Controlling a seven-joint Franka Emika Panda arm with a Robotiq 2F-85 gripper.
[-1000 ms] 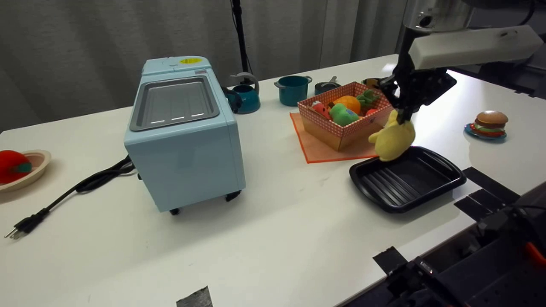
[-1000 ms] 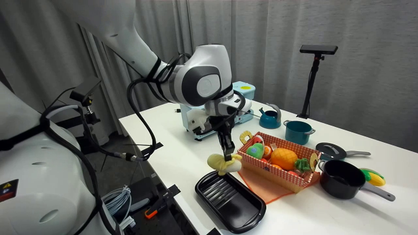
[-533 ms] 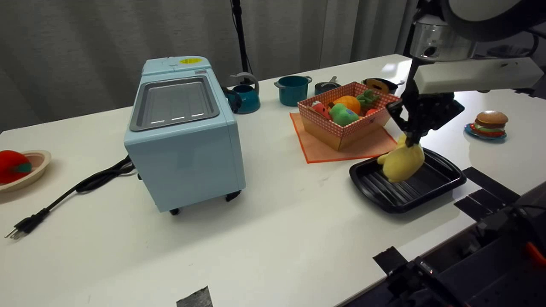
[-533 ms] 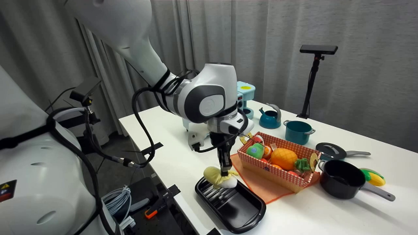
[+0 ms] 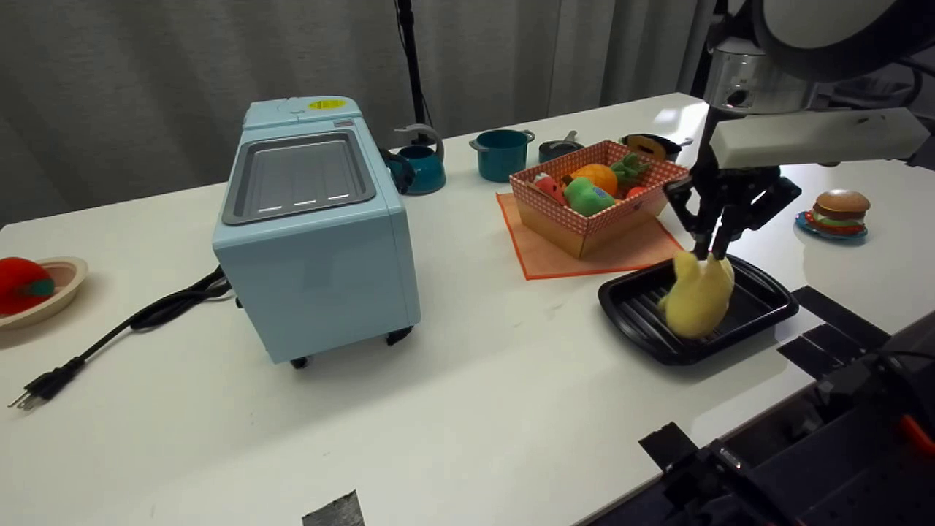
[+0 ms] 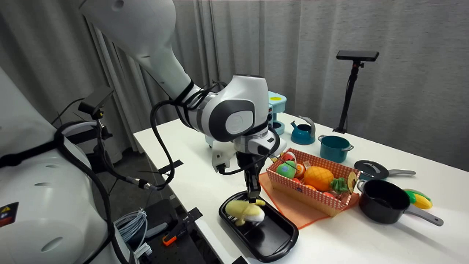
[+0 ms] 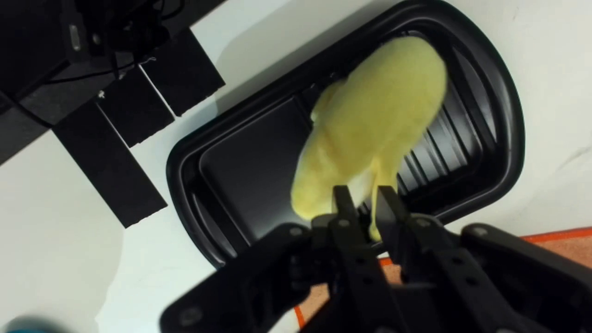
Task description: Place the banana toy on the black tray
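Note:
The banana toy (image 5: 697, 301), pale yellow and soft-looking, is over the ridged half of the black tray (image 5: 756, 296). In an exterior view it appears low within the tray rim, and in the wrist view (image 7: 381, 104) it is slightly blurred. I cannot tell whether it rests fully on the tray bottom. My gripper (image 7: 363, 190) is just above the toy, its fingertips slightly apart with a visible gap. A thin yellow peel flap hangs between the fingers, near one of them. In an exterior view the gripper (image 6: 253, 200) points down over the toy (image 6: 243, 210) and the tray (image 6: 273, 234).
A checked basket (image 6: 304, 196) of toy fruit stands on an orange cloth (image 5: 540, 256) beside the tray. A black saucepan (image 6: 384, 201) is beyond the basket. A toy burger (image 5: 836, 213) and a light-blue toy appliance (image 5: 321, 277) stand on the table.
My gripper has come down over the tray with the toy. Its fingers have parted, and the toy has dropped lower below the fingertips.

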